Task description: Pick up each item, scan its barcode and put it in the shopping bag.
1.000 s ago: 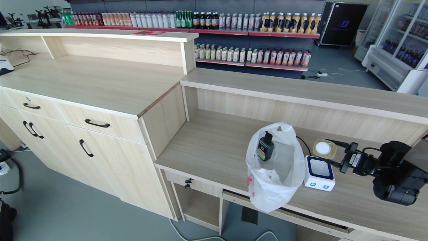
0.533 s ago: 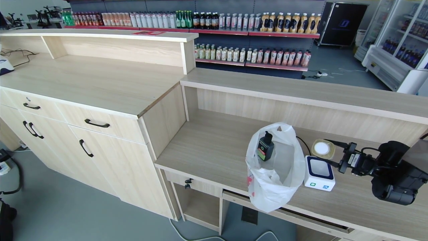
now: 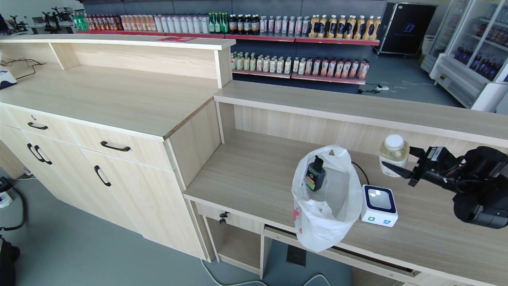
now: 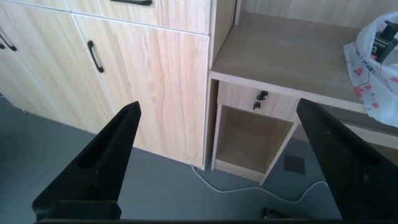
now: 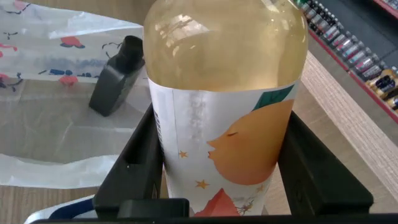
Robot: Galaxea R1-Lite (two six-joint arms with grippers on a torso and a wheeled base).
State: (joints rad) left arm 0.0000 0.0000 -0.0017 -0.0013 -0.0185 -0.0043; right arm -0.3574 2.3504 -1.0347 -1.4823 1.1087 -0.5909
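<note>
Bottle held upright in the right gripper's clamp over the counter — scanner just beside the bag, black bottle inside. Left gripper hangs open.

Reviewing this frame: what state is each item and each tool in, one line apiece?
right tool: shut on juice bottle
juice bottle: upright, cap on, held
left tool: open, holding nothing
shopping bag: open, standing on counter
dark bottle: inside shopping bag, cap on
scanner: flat on counter, window up
</note>
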